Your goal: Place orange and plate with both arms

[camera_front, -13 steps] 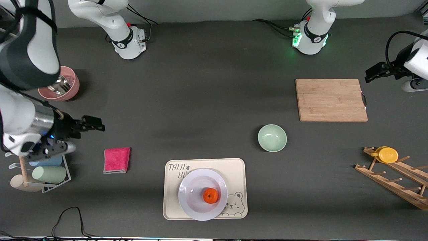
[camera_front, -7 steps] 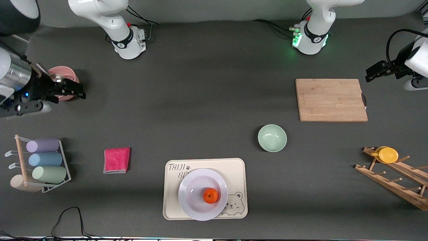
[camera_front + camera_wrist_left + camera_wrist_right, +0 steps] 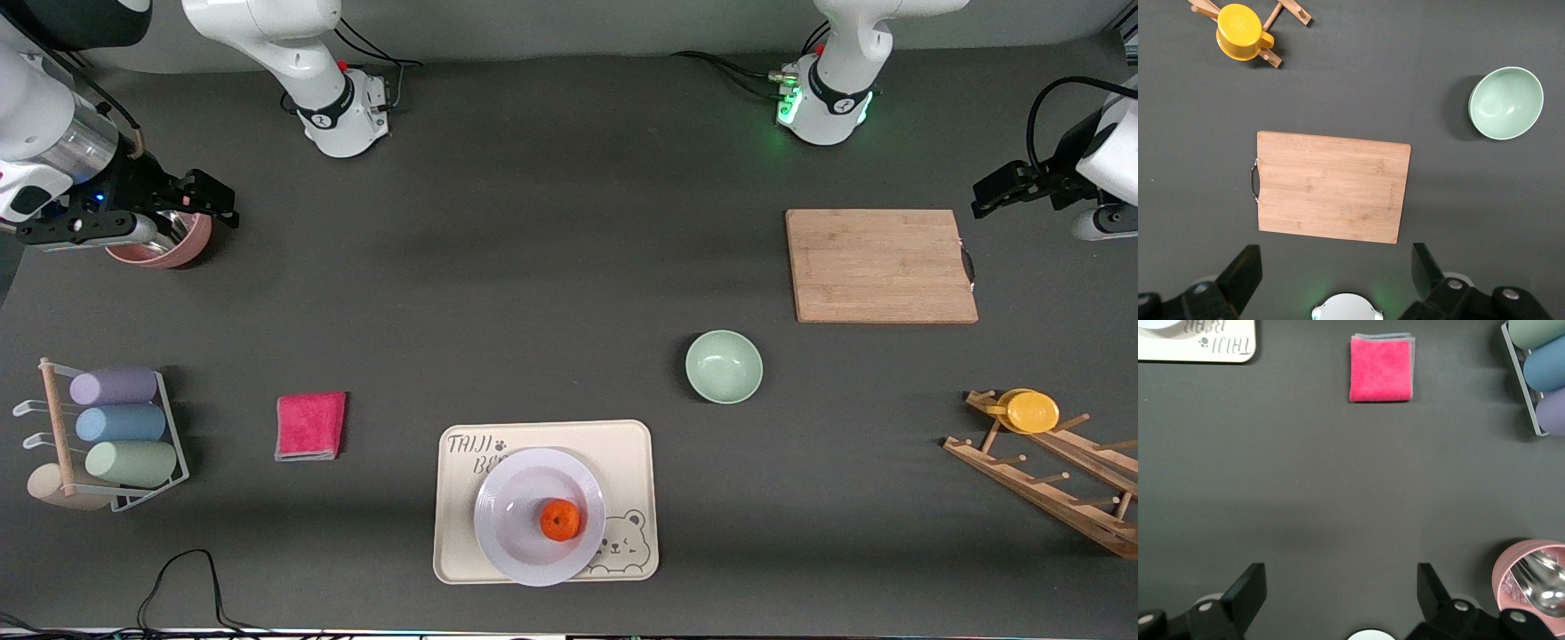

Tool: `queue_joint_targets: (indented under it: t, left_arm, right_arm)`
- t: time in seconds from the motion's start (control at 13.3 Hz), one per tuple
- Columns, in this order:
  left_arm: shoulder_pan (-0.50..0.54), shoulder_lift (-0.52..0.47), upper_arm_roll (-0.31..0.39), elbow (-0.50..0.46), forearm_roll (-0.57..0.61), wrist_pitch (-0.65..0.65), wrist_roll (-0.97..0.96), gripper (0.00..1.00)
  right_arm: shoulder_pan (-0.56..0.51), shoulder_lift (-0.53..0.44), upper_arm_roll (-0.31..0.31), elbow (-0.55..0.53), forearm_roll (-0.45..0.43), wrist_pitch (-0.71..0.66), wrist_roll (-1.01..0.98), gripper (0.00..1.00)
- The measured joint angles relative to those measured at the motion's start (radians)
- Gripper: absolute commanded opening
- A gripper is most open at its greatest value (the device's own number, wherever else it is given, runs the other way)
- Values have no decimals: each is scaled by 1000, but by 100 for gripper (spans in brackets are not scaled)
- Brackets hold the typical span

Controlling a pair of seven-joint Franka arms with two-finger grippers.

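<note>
The orange (image 3: 560,520) lies in the pale lavender plate (image 3: 511,547), which rests on the beige bear tray (image 3: 631,449) near the front camera. A corner of that tray (image 3: 1218,347) and a sliver of the plate (image 3: 1158,323) show in the right wrist view. My right gripper (image 3: 206,200) is open and empty, held high at the right arm's end of the table, beside the pink bowl (image 3: 182,253). My left gripper (image 3: 996,197) is open and empty, held high at the left arm's end, beside the wooden cutting board (image 3: 880,265).
A mint-green bowl (image 3: 724,365) stands between the tray and the board. A pink cloth (image 3: 310,425) lies beside the tray. A rack of pastel cups (image 3: 111,427) and a wooden rack with a yellow cup (image 3: 1031,412) sit at the table's ends.
My right arm has swung away from the cup rack and up to the pink bowl. The left arm, the orange and the plate have not moved.
</note>
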Motion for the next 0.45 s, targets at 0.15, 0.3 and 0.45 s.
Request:
queue_joint_targets:
  t: [0.15,0.3,0.45]
  left_arm:
    - [0,0,0,0,1,0,1,100]
    - [0,1,0,3,1,0,1,100]
    - [0,1,0,6,1,0,1,100]
  right_arm:
    - [-4,0,8,-10,-18,11,15,100]
    - [-4,1,13,-17,-32,23,26,100]
    - [-4,1,14,-18,-36,31,30,100]
